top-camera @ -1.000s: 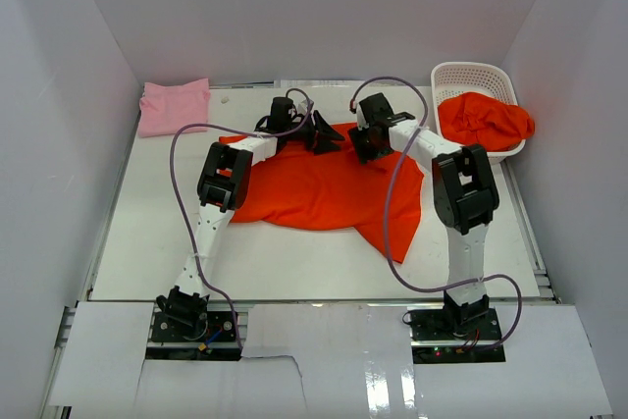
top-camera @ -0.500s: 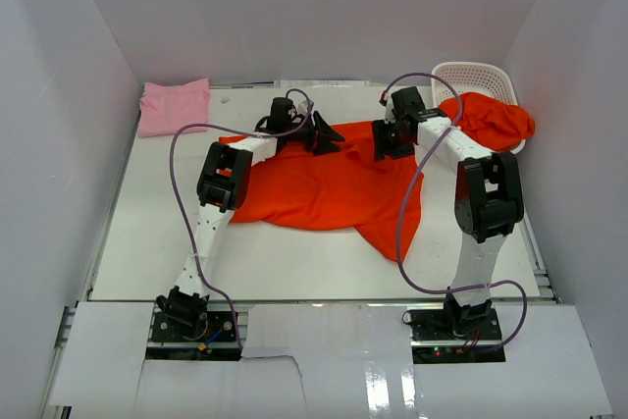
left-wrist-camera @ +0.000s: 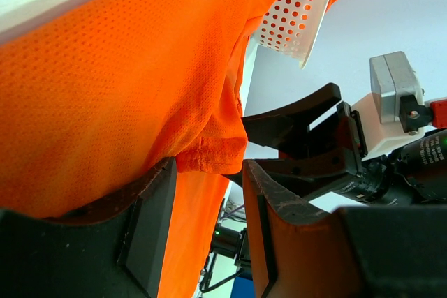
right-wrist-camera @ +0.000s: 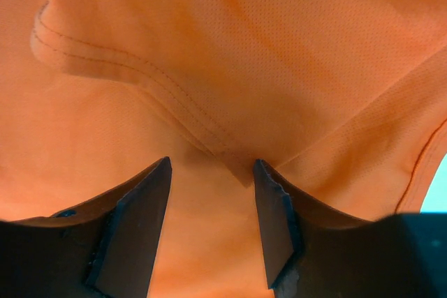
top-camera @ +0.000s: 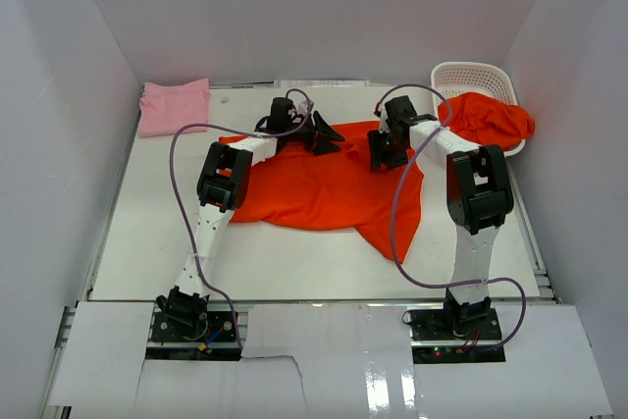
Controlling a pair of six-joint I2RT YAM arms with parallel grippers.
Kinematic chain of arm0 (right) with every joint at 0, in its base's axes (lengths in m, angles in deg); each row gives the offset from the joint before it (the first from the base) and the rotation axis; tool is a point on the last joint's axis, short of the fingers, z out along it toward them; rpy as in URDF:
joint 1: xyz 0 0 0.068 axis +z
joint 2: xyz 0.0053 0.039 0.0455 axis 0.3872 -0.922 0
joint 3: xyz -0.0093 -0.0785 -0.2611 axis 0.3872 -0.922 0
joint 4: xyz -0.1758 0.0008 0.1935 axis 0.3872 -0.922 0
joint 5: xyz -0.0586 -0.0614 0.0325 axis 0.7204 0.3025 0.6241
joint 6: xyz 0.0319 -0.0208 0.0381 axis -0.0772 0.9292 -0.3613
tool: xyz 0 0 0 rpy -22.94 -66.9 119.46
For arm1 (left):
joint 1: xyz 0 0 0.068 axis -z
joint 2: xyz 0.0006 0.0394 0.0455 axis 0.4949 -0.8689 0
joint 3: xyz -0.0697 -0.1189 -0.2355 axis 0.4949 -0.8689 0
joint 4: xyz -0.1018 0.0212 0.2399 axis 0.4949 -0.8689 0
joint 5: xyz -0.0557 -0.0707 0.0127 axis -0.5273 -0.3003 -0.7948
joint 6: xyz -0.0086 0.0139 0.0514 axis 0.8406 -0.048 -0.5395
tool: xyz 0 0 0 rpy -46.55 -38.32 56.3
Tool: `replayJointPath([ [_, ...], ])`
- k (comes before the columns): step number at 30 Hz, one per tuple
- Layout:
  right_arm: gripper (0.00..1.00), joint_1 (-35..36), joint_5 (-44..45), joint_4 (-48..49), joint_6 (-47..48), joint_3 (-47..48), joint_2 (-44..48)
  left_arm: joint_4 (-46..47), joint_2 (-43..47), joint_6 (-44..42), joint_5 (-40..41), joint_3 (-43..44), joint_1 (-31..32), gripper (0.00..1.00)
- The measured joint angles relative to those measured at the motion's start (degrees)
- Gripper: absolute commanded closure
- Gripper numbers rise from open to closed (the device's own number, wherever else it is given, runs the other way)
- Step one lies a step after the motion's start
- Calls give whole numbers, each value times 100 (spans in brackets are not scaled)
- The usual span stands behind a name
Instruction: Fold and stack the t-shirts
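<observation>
Left hand (left-wrist-camera: pixel 207 167) and right hand (right-wrist-camera: pixel 211 165): part open, empty, at spread shirt (top-camera: pixel 314 188) far edge.
Pink shirt (top-camera: pixel 175 105) looks folded; spread shirt unfolded; third shirt (top-camera: pixel 486 120) waits in basket (top-camera: pixel 471 70).

Orange t-shirt (top-camera: pixel 314 193) — left tool (top-camera: pixel 324 136) and right tool (top-camera: pixel 383 154) at its far edge

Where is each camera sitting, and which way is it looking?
Top camera: high behind the arms, looking down at the table; both arms, left gripper and right gripper show.
Left wrist: on the left arm, looking past its own fingers over the orange t-shirt toward the white basket.
Right wrist: on the right arm, looking down at that t-shirt between its fingers.
All three share the t-shirt.
</observation>
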Motion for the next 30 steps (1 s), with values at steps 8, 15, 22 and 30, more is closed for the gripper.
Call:
replayJointPath([
  [8, 81, -13, 138, 170, 4, -70, -116, 2, 0, 0, 0, 0, 0, 46],
  [15, 92, -22, 343, 319, -7, -203, -48, 2, 0, 0, 0, 0, 0, 46],
  [22, 92, -20, 852, 203, 20, -216, -2, -4, 0, 0, -13, 0, 2, 46],
  [30, 92, -31, 1217, -208, 31, -221, 63, -31, 0, 0, -57, 9, 11, 46],
])
